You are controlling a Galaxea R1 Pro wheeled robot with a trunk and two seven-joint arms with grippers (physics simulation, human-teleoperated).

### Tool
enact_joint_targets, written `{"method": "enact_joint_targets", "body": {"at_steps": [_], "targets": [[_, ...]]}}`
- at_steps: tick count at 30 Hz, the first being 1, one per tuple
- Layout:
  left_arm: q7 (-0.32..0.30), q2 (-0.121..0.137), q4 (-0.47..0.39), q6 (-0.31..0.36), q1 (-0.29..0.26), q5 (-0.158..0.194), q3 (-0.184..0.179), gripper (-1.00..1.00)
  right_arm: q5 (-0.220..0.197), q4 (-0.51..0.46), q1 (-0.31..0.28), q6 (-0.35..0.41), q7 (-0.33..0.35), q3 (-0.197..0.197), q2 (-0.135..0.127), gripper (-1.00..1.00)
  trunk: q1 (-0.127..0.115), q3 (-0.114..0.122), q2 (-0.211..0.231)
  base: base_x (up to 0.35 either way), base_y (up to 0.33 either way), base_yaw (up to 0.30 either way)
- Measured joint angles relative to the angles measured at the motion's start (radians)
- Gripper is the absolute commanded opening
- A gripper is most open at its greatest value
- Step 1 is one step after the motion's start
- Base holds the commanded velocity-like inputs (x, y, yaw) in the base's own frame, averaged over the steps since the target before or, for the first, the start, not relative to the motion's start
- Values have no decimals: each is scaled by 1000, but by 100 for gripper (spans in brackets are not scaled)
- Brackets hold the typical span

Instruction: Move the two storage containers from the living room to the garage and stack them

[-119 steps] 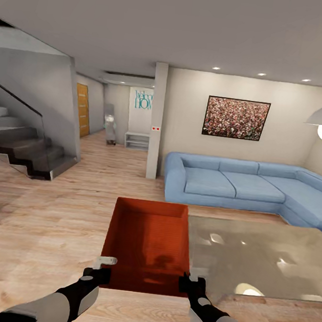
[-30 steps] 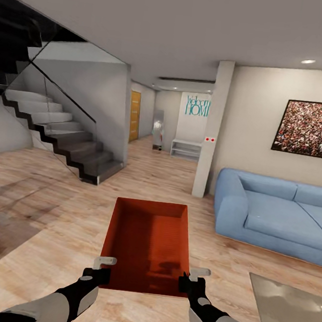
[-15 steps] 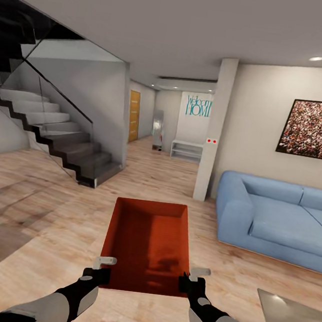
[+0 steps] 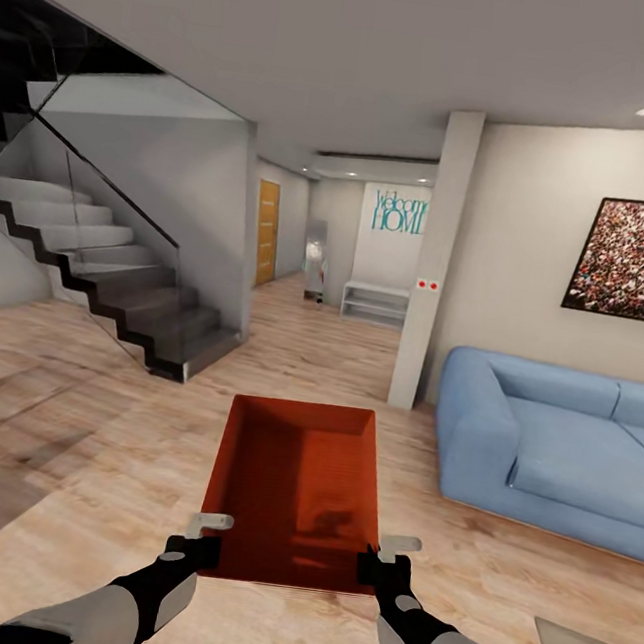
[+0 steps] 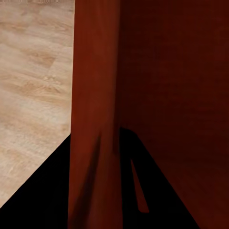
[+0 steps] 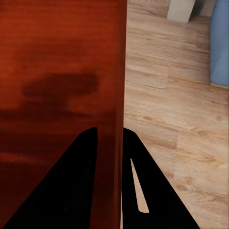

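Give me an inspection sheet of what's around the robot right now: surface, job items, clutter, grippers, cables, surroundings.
Surface: light wood plank floor, no dark grey garage floor in sight.
Job's things: one orange-red container, open top, empty, carried level in front of the robot.
Clutter: nothing seen.
Grippers: left gripper shut on the container's left wall; right gripper shut on its right wall.
Cables: nothing seen.
Surroundings: blue sofa at right, staircase at left, pillar, framed picture, hallway with an orange door.

orange-red container point(image 4: 295, 485), blue sofa point(image 4: 547, 456), light wood plank floor point(image 4: 64, 452)
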Motion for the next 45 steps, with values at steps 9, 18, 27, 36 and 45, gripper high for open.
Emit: {"method": "enact_joint_targets", "body": {"at_steps": [9, 18, 27, 36, 45], "targets": [[0, 0, 0, 0, 0, 0, 0, -100, 0, 0, 0, 0, 0, 0, 0, -100, 0, 0, 0, 322, 0, 0], [-1, 0, 1, 0, 0, 1, 1, -100, 7, -1, 0, 2, 2, -6, -1, -100, 0, 0, 0, 322, 0, 0], [0, 0, 0, 0, 0, -1, 0, -100, 0, 0, 0, 0, 0, 0, 0, -100, 0, 0, 0, 322, 0, 0], [0, 0, 0, 0, 0, 0, -1, -100, 0, 0, 0, 0, 0, 0, 0, -100, 0, 0, 0, 322, 0, 0], [0, 0, 0, 0, 0, 0, 0, -100, 0, 0, 0, 0, 0, 0, 0, -100, 0, 0, 0, 322, 0, 0]]}}
